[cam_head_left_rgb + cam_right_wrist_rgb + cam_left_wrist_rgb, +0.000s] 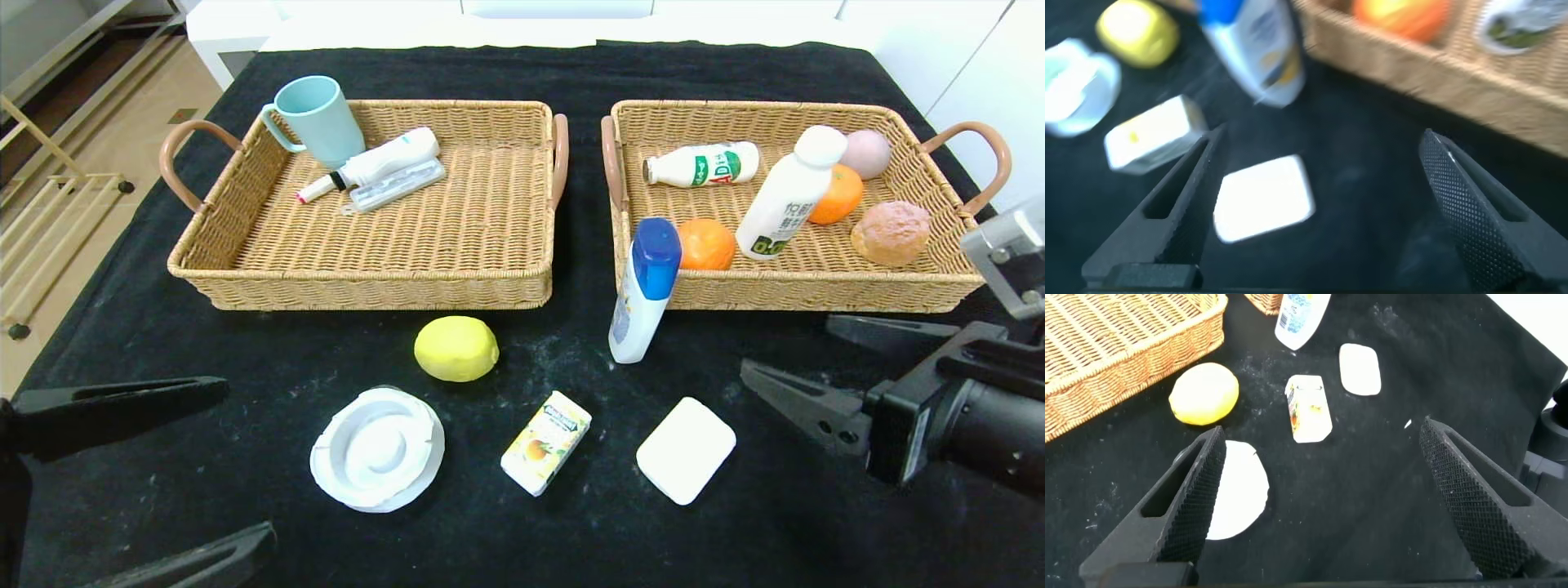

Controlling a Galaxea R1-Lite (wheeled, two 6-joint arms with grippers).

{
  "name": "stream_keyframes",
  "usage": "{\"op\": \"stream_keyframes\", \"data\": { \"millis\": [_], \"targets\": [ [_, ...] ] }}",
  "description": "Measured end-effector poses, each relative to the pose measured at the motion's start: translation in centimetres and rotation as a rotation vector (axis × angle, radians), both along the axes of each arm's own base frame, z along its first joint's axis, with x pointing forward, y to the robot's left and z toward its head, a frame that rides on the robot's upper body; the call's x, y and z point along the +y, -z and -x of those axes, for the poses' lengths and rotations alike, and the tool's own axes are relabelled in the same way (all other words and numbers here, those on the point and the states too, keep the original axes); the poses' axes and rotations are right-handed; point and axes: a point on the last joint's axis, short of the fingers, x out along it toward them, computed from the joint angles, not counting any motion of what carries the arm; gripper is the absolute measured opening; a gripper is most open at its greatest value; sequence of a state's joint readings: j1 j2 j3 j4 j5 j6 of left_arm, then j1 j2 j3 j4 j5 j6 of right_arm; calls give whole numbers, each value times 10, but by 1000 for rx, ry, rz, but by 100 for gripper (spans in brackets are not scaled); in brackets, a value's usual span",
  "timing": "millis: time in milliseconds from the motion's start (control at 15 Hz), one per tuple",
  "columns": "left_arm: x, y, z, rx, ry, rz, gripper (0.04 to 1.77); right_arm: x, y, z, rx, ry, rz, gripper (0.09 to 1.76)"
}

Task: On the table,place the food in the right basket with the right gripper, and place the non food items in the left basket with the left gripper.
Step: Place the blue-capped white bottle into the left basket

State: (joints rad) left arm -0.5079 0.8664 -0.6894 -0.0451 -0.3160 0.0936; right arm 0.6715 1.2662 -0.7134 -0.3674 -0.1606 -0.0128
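The right gripper (824, 359) hangs wide open and empty near the flat white soap bar (686, 449), probably ready to grab something next.

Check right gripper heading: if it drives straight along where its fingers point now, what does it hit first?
Probably the white soap bar. The right gripper, open and empty, points toward the table's middle, and in its wrist view the bar lies just ahead between its fingers. Height over the table is unclear, so it may pass above.
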Motion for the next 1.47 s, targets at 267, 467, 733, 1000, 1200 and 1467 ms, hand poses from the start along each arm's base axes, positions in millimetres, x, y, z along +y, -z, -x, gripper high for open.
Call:
{"op": "stream_keyframes", "data": {
  "millis": [267, 467, 733, 1000, 1200, 1467],
  "targets": [
    [0, 1, -1, 4, -3, -2, 172, 21, 7, 5, 12, -73, 23, 170],
    [0, 0, -1, 0, -5, 1, 172, 44, 8, -2, -2, -69, 23, 170],
    [0, 0, -1, -5, -9, 4, 172, 74, 9, -15, -27, -27, 11, 170],
    [0, 1, -2, 0, -15, 0, 172, 92, 9, -30, -54, 10, -22, 170],
    [0, 1, -2, 0, -16, 1, 172, 101, 7, -42, -57, 65, -49, 170],
    [0, 1, -2, 0, -16, 0, 172, 102, 7, -60, -81, 112, -87, 170]
  ]
}}
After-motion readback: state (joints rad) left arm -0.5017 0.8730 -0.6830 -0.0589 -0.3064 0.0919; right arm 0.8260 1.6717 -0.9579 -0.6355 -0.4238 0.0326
